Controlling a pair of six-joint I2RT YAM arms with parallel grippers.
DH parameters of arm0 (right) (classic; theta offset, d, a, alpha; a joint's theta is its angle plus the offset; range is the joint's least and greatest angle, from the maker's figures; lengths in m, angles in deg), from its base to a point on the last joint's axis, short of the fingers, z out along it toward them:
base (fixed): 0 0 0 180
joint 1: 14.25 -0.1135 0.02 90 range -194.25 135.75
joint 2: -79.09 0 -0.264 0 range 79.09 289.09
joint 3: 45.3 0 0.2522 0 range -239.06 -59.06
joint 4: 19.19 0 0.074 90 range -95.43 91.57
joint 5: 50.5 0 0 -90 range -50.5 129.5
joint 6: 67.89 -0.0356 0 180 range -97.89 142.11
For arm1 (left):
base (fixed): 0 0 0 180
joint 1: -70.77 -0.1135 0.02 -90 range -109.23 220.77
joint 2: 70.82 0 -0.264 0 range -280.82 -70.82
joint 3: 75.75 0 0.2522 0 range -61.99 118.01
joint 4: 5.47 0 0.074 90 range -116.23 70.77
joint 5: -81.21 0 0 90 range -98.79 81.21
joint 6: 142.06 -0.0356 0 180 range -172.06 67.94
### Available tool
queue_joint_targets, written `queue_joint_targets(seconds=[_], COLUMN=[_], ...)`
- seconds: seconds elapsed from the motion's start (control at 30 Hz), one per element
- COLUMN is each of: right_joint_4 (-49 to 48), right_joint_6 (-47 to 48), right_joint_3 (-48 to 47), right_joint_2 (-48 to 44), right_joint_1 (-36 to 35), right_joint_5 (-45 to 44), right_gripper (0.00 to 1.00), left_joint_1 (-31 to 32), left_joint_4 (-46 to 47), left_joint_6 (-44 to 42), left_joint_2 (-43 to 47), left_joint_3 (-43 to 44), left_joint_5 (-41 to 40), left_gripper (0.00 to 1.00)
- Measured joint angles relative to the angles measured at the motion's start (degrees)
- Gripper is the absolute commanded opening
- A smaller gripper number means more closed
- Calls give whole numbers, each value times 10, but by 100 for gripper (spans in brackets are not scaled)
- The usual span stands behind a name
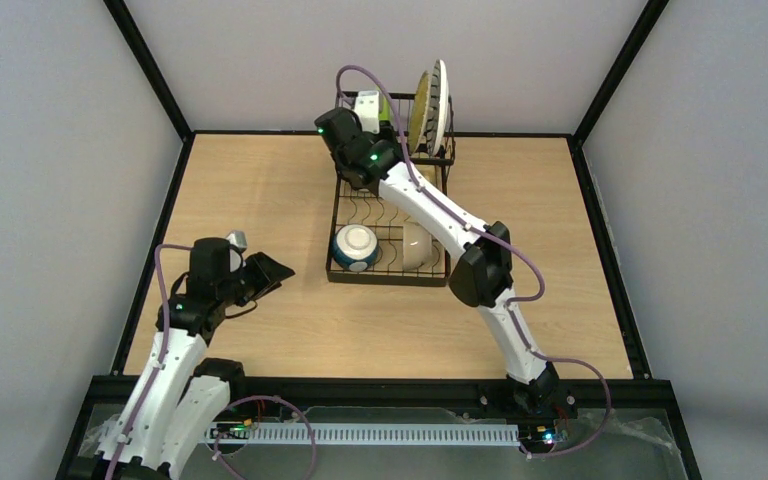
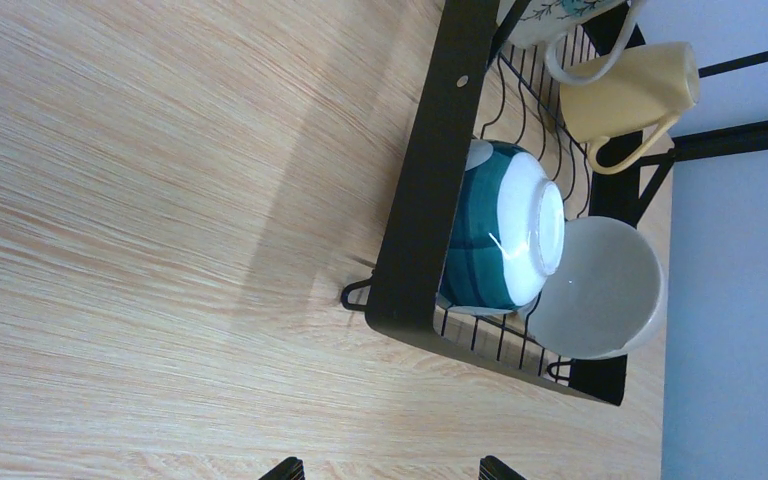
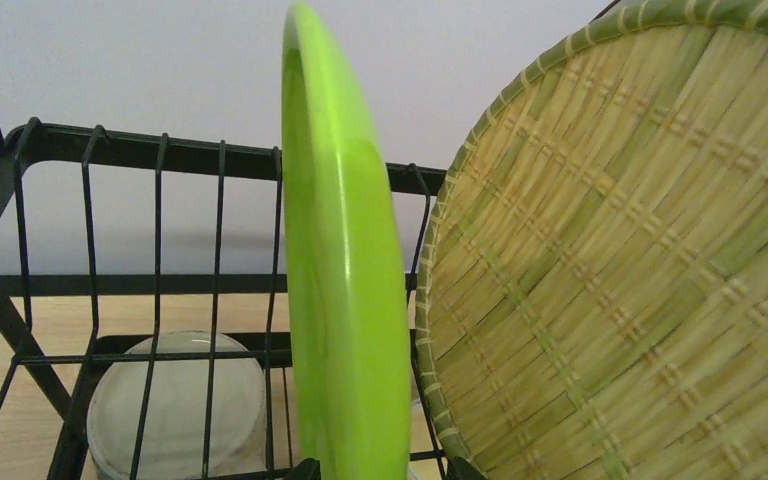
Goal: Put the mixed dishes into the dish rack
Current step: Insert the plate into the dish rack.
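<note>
Light wood-grain counter (image 1: 260, 190) inside a black frame (image 1: 152, 70), plain grey walls behind and to both sides.

Toward the back, in the centre: black wire dish rack (image 1: 385, 279), long side running away from the arms, raised basket at the far end.

Right hand (image 3: 378, 472) up at that raised basket, arm stretched across the rack. From its wrist: green plate (image 3: 345, 300) dead ahead, on edge and upright in the wires, between two dark fingertips (image 3: 305, 466) barely showing at the bottom edge. Tips set wider than the plate, with a gap on one side; parted, not clamping it. Just beside the green plate, a straw-coloured woven plate (image 3: 620, 260), leaning slightly. Beyond that, from overhead, a white plate with dark stripes (image 1: 442, 95), also on edge.

Left hand (image 2: 390, 470) well apart from the rack, low over bare counter at the near left, pointing at the rack's near end. Fingers wide apart, nothing between them.

In the lower level, near end: blue bowl (image 2: 490, 240) turned over, white foot showing, with a cream bowl (image 2: 600, 290) beside it. Farther along, up by the raised basket: a yellow mug (image 2: 630, 95) and a second, pale mug (image 2: 545, 18) alongside.
</note>
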Motion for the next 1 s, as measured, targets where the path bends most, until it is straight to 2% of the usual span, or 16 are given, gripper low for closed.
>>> queue_joint_targets(seconds=[0.3, 0.53, 0.63, 1.0], right_joint_4=[22, 40, 44, 63], right_joint_6=[-29, -30, -30, -26], right_joint_3=[7, 11, 11, 11], right_joint_2=[-15, -62, -85, -148], right_joint_1=[0, -5, -14, -67], right_joint_5=[9, 18, 24, 59], right_gripper=[74, 75, 78, 79], left_joint_1=[3, 3, 3, 3], left_joint_4=[0, 0, -1, -17], left_joint_6=[0, 1, 1, 19], left_joint_2=[9, 15, 22, 54], left_joint_3=[0, 0, 0, 2], left_joint_5=[0, 0, -1, -1], left_gripper=[99, 99, 99, 99])
